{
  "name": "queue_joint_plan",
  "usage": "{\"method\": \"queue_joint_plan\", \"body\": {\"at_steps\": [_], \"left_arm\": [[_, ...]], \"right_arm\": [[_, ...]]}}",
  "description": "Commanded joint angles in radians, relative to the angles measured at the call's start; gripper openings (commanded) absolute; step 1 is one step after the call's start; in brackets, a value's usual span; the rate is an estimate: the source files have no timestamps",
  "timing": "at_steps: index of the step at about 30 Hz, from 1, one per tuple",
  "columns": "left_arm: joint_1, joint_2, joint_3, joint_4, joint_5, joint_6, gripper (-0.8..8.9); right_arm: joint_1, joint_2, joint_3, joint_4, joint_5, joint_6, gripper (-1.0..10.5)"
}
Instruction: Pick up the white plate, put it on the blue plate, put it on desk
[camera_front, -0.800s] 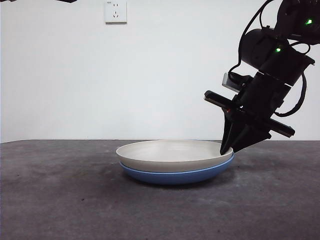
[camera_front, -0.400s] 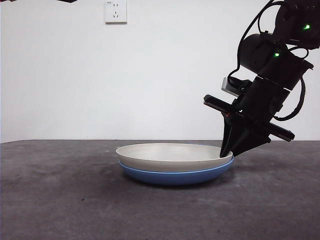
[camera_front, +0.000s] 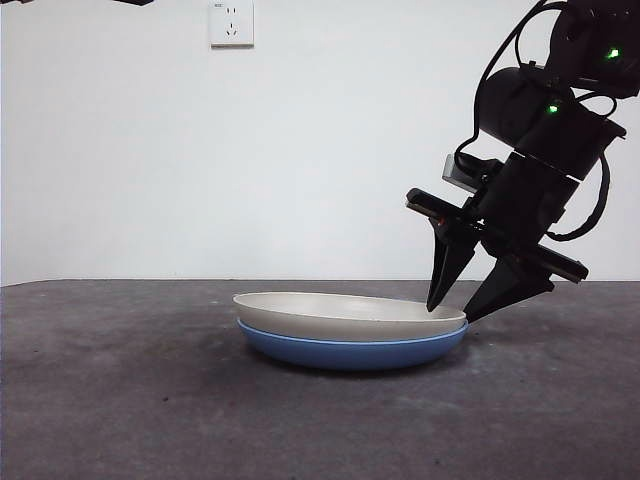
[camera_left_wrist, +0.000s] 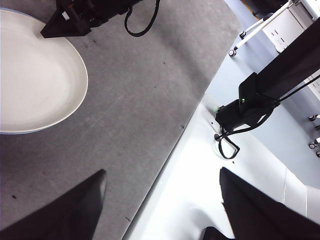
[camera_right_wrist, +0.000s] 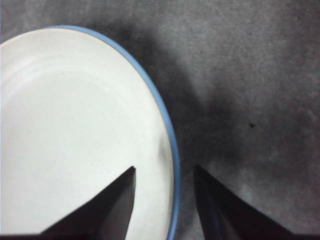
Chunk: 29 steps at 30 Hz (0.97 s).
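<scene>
Two plates stacked mid-desk (camera_front: 120, 400), white plate (camera_front: 340, 312) nested on blue plate (camera_front: 350, 353), right gripper (camera_front: 455, 310) partly open astride their right rims, left gripper (camera_left_wrist: 160, 200) open, away, no legible writing.

Plain white wall (camera_front: 250, 160) fills the whole back of the front view, evenly lit, no window in sight. Up at eleven o'clock sits a square white wall socket (camera_front: 231, 23), flush against it. Over in the left wrist view, a pale grey-blue smooth floor (camera_left_wrist: 280, 125) spreads toward two o'clock, and at one o'clock there's a white cabinet on small black castor wheels (camera_left_wrist: 285, 22), one thin leg angling down to a wheel.
</scene>
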Motion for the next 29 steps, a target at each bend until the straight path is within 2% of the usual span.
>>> {"method": "queue_joint_plan", "body": {"at_steps": [1, 6, 12, 22, 29], "left_arm": [[-0.005, 0.005, 0.01, 0.008, 0.009, 0.0, 3.61], [-0.005, 0.005, 0.01, 0.008, 0.009, 0.001, 3.61], [-0.005, 0.005, 0.01, 0.008, 0.009, 0.001, 3.61], [-0.005, 0.005, 0.01, 0.008, 0.009, 0.0, 3.61], [-0.005, 0.005, 0.01, 0.007, 0.009, -0.003, 3.61]], "right_arm": [[0.006, -0.035, 0.025, 0.006, 0.002, 0.01, 1.9], [0.001, -0.158, 0.025, -0.015, 0.03, -0.006, 1.9], [0.005, -0.346, 0.025, -0.119, 0.019, -0.087, 1.9], [0.02, -0.655, 0.025, -0.433, 0.019, -0.204, 1.9], [0.053, -0.764, 0.025, -0.691, 0.016, -0.257, 1.9]]}}
